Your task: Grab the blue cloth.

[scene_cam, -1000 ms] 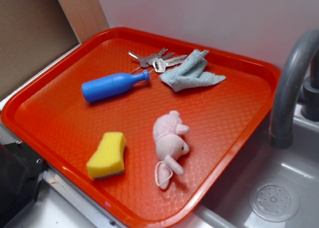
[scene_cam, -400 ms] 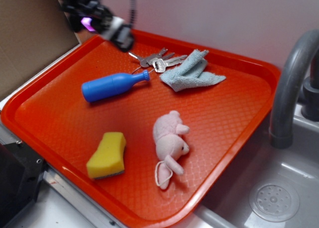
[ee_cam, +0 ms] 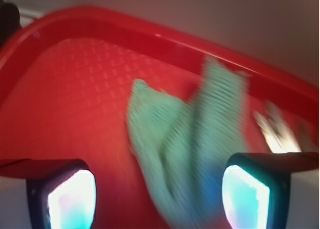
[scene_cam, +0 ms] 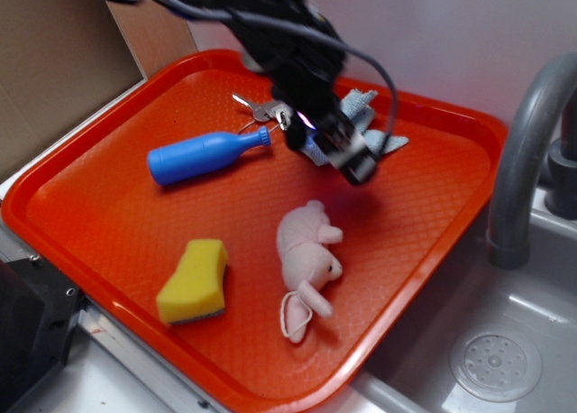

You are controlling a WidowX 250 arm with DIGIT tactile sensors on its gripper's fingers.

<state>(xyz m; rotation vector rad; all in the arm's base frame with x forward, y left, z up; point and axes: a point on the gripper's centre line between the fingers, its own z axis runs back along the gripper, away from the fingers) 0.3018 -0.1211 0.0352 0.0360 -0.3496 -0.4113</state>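
Wrist view | we see the black gripper [ee_cam: 159, 191] spread wide above the wrinkled pale blue-grey terry cloth [ee_cam: 187, 154], far on the red plastic tray [scene_cam: 424, 206] | risk: snagging adjacent metal keys [scene_cam: 261, 109].

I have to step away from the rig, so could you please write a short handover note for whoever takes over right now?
Gripper: open, holding nothing. It hangs over the blue cloth; the wrist view shows the cloth in the gap between the two fingers. How high it hangs is hard to judge, and the images are blurred.
Cloth: lies crumpled on the red tray near the back rim, beside the keys. The arm hides part of it in the exterior view.
Done: approach, roughly lined up.
Left: lower onto the cloth, close, lift. Probably best to avoid catching the keys.
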